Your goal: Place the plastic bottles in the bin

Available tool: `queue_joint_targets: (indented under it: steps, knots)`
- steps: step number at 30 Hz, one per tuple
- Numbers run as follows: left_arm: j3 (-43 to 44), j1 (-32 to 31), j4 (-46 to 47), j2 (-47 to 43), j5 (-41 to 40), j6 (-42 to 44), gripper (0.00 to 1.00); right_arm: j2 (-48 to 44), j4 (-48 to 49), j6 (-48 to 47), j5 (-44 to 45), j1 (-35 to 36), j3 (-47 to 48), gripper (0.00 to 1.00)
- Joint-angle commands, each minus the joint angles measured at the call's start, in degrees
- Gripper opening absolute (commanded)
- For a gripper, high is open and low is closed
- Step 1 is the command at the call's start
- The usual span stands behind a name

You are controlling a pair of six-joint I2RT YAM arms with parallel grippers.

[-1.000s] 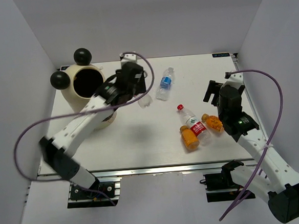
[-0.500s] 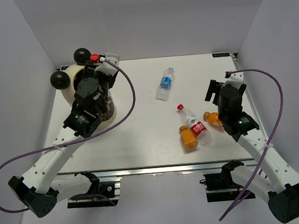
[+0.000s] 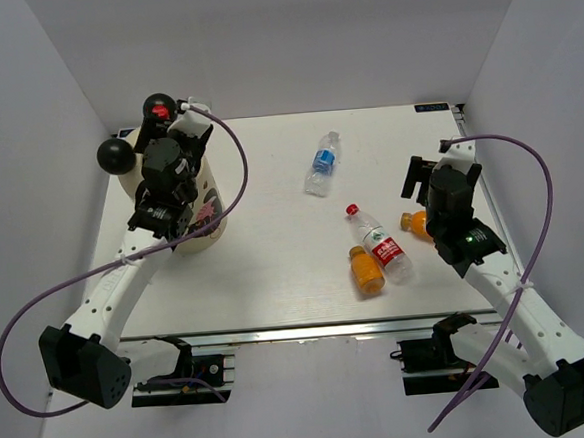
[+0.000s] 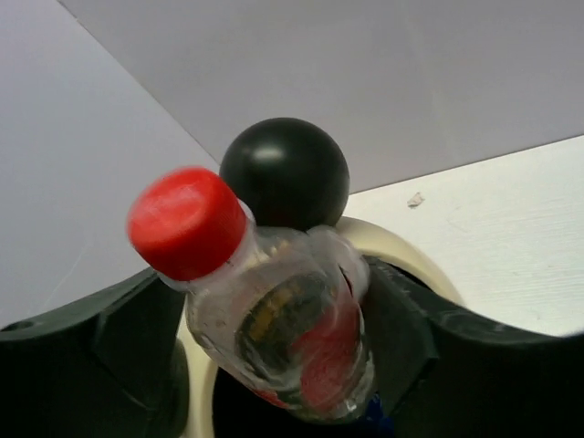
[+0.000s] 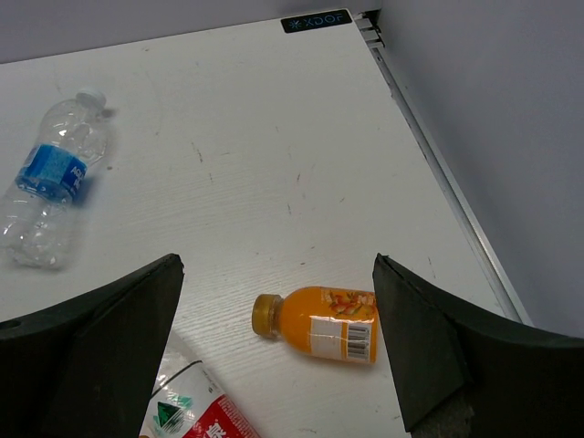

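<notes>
My left gripper (image 3: 172, 127) is opening to let go of a clear bottle with a red cap (image 3: 160, 111) over the cream-white bin (image 3: 211, 193), next to a black ball ear (image 4: 285, 173). In the left wrist view the bottle (image 4: 274, 319) sits between my fingers above the bin's rim (image 4: 406, 255) and dark opening. My right gripper (image 5: 276, 263) is open and empty above an orange-filled bottle (image 5: 324, 326). On the table lie a blue-label bottle (image 3: 320, 164), a red-label bottle (image 3: 379, 245) and two orange bottles (image 3: 368, 271) (image 3: 412, 221).
The table's right edge rail (image 5: 447, 182) runs close to my right gripper. The blue-label bottle (image 5: 50, 187) and the red-label bottle (image 5: 196, 411) also show in the right wrist view. White walls stand around the table.
My left arm has swung left from mid-table to above the bin, carrying the red-capped bottle. The orange bottle by my right gripper has shifted slightly towards the back.
</notes>
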Motion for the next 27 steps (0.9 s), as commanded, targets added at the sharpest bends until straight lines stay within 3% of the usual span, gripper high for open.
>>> queue_joint_targets:
  steps: [1, 4, 11, 14, 16, 19, 22, 27]
  knots:
    - [1.19, 0.36, -0.86, -1.82, 0.98, -3.75, 0.88, -1.65, 3.01, -0.71, 1.18, -0.14, -0.52, 0.89]
    - [3.99, 0.36, -9.62, -1.82, 3.34, -6.65, 0.98, -2.0, 3.1, -1.07, 0.65, -0.23, -0.69, 0.89]
    - [14.09, 0.27, -22.04, 0.81, 5.99, -16.15, 0.98, -2.18, 2.04, -2.47, -4.79, -0.23, -0.08, 0.89]
    - [24.37, 0.27, -31.35, 4.85, 11.68, -28.84, 0.98, -0.95, -0.84, -1.68, -8.58, -0.14, 1.5, 0.89]
    - [30.86, 0.18, -37.16, 9.42, 21.77, -34.05, 0.98, 0.36, -2.17, -1.59, -9.11, -0.23, 2.9, 0.89]
    - [34.06, -0.95, -38.59, 16.43, 36.37, -41.28, 0.98, 1.95, -4.28, -1.07, -7.8, -0.32, 4.31, 0.89]
    - [38.09, -4.03, -36.91, 25.73, 39.38, -41.11, 0.98, 3.88, -7.79, 0.69, -9.63, -2.33, 6.42, 0.89]
    - [58.47, -6.76, -42.18, 44.3, 42.98, -38.83, 0.98, 7.74, -12.46, 2.62, -13.5, -8.83, 9.94, 0.89]
